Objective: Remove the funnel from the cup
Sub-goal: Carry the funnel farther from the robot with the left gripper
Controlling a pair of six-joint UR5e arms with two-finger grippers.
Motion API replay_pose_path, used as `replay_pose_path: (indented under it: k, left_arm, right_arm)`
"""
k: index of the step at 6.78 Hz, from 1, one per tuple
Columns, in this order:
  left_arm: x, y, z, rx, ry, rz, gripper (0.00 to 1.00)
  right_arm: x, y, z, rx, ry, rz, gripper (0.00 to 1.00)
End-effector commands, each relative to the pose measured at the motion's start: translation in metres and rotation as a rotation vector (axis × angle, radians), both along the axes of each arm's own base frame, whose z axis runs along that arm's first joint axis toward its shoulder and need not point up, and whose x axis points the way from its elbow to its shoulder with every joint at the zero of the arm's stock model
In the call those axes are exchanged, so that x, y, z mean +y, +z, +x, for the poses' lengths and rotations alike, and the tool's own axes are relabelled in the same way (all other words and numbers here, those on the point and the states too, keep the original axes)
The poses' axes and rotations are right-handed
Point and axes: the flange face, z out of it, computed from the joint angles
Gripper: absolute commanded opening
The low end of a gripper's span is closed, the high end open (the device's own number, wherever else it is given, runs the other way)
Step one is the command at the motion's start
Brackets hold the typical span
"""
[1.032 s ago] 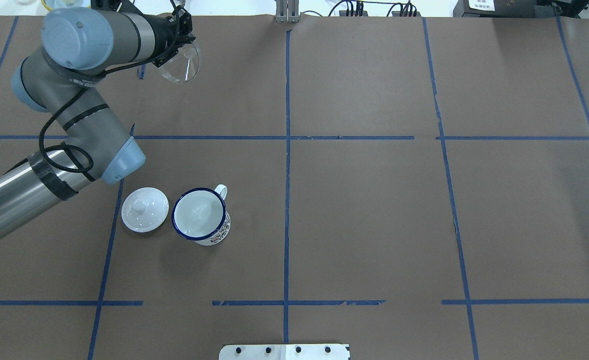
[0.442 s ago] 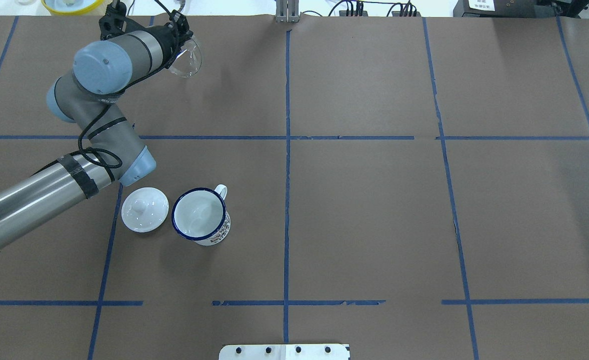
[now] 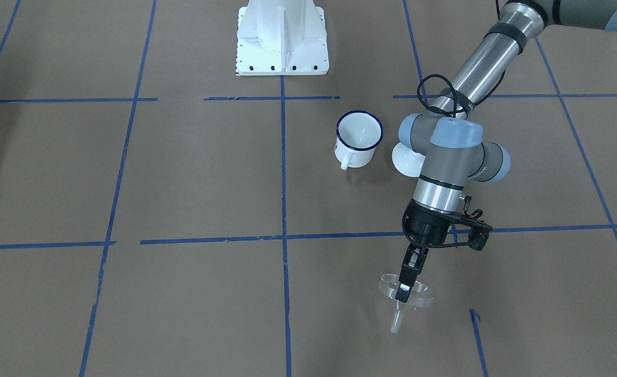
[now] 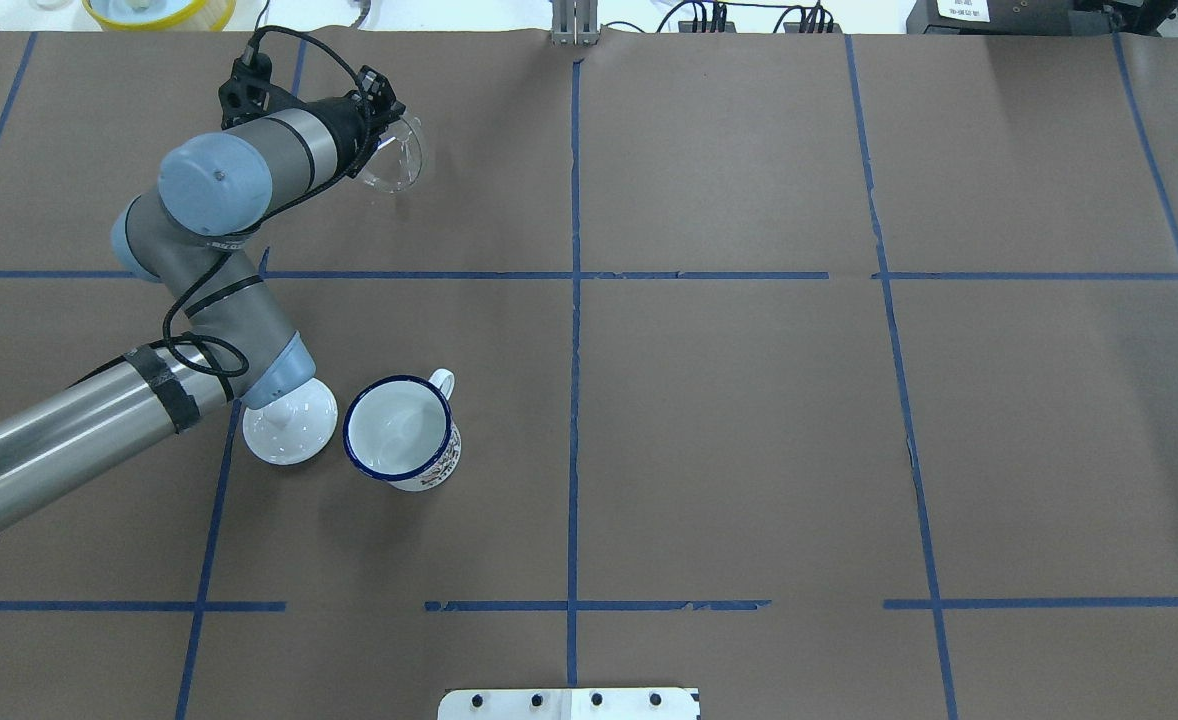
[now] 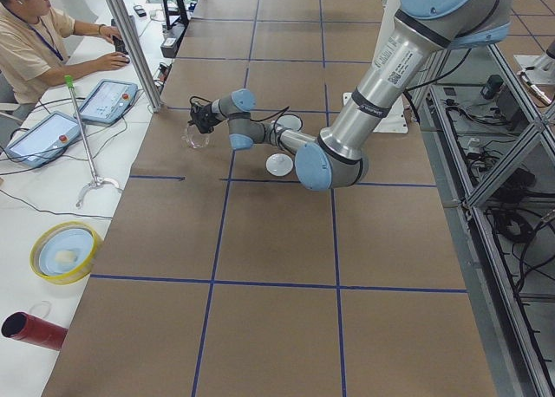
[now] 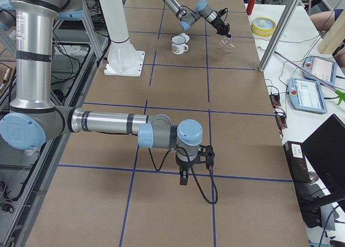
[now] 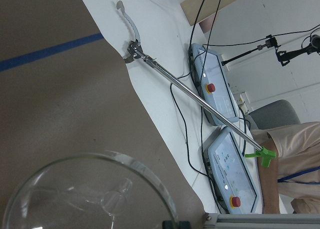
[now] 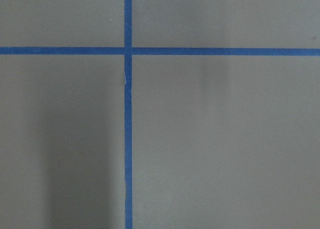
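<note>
The clear funnel (image 3: 407,296) hangs spout-down and slightly tilted just over the brown table, far from the cup. My left gripper (image 3: 403,291) is shut on its rim. The overhead view shows the gripper (image 4: 385,128) with the funnel (image 4: 399,160) at the table's far left. The funnel's mouth fills the bottom of the left wrist view (image 7: 90,194). The white cup with a blue rim (image 3: 360,155) stands upright and empty; overhead it (image 4: 396,430) is left of centre. My right gripper (image 6: 183,178) shows only in the right side view, low over the table; I cannot tell whether it is open.
A white domed lid (image 4: 284,440) lies beside the cup, partly under my left elbow (image 4: 274,365). The white robot base (image 3: 281,36) stands at the near edge. Beyond the far edge are a yellow bowl (image 5: 65,251), tablets and an operator (image 5: 35,42).
My left arm has lowered the funnel towards the table and moved it slightly sideways. The elbow has moved over part of the lid. The cup and lid have not moved.
</note>
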Motion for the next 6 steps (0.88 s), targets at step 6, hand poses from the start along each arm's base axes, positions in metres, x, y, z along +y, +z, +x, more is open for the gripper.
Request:
replay_pose_path:
  k: [6]
  left_arm:
    - [0.045,0.031,0.0,-0.051,0.105,0.015,0.11]
  right_arm:
    - [0.0,0.0,0.0,0.0,0.0,0.0,1.0]
